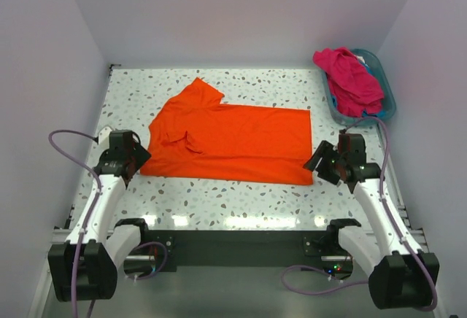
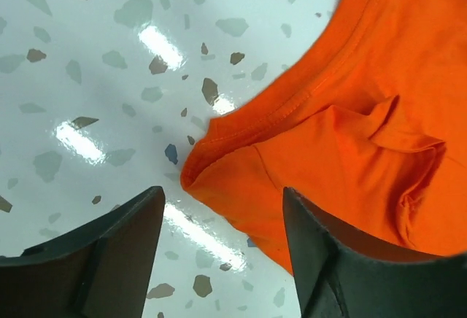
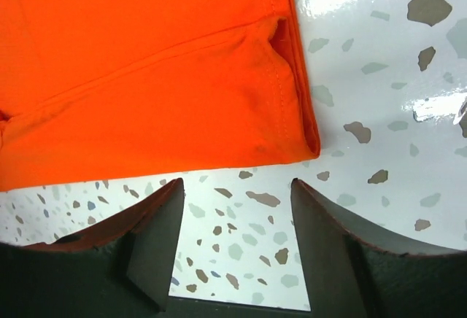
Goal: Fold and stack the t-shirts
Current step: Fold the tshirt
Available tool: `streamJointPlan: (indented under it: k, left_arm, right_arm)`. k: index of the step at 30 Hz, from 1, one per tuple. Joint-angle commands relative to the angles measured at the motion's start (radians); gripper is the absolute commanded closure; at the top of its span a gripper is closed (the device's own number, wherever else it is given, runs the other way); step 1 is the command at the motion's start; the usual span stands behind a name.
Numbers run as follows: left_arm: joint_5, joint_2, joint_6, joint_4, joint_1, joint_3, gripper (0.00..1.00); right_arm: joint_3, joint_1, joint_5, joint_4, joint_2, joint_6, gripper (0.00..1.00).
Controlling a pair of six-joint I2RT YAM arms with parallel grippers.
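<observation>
The orange t-shirt (image 1: 233, 143) is mid-fold, flat on the speckled table (image 1: 219, 203) between the two arms

1. Left gripper (image 2: 222, 201): jaws wide, holding nothing, hovering just over the shirt's near left corner, by the collar end
2. Right gripper (image 3: 237, 187): jaws wide, holding nothing, hovering just off the near right corner, at the hem
3. Step in hand, as judged: a lengthwise fold is laid. Both wrist views show doubled cloth at the near corners
4. Next move calls for a fresh grip on the puckered cloth near the collar end, to smooth it, followed by a crosswise fold
5. Cloth condition: thin, soft, mostly smooth, with a small pucker near the collar
6. The pink t-shirt (image 1: 350, 77) lies heaped in the teal basket (image 1: 389, 103) at the far right, not yet folded
</observation>
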Motion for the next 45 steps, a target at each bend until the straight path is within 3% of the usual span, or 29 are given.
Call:
streamJointPlan:
  k: [1, 3, 5, 8, 11, 15, 20, 24, 37, 45]
  left_arm:
    - [0.001, -0.054, 0.039, -0.022, 0.006, 0.071, 0.28]
    - [0.042, -0.05, 0.07, 0.034, 0.006, 0.107, 0.34]
    - [0.149, -0.01, 0.11, 0.125, 0.005, 0.113, 0.55]
    - [0.206, 0.08, 0.107, 0.206, -0.015, 0.105, 0.76]
    - [0.241, 0.169, 0.084, 0.292, -0.047, 0.089, 0.88]
    - [0.258, 0.301, 0.044, 0.39, -0.136, 0.084, 0.95]
    - [0.254, 0.438, 0.027, 0.447, -0.152, 0.137, 0.96]
    - [0.229, 0.527, 0.018, 0.449, -0.15, 0.217, 0.96]
    - [0.22, 0.767, 0.007, 0.455, -0.15, 0.414, 0.93]
    - [0.235, 0.729, 0.008, 0.46, -0.12, 0.454, 0.81]
  right_arm:
    - [0.051, -0.005, 0.019, -0.046, -0.047, -0.045, 0.36]
    - [0.104, 0.018, 0.035, -0.023, -0.019, -0.057, 0.39]
    - [0.137, 0.075, 0.05, 0.059, 0.016, -0.053, 0.47]
    - [0.255, 0.323, 0.215, 0.147, 0.175, -0.042, 0.5]
    - [0.408, 0.574, 0.321, 0.233, 0.382, -0.08, 0.54]
    - [0.615, 0.693, 0.354, 0.328, 0.626, -0.16, 0.59]
    - [0.79, 0.793, 0.348, 0.393, 0.887, -0.255, 0.59]
    - [0.904, 0.836, 0.349, 0.405, 0.993, -0.336, 0.56]
    - [0.945, 0.885, 0.285, 0.479, 1.091, -0.393, 0.51]
    - [1.016, 0.988, 0.416, 0.483, 1.185, -0.5, 0.48]
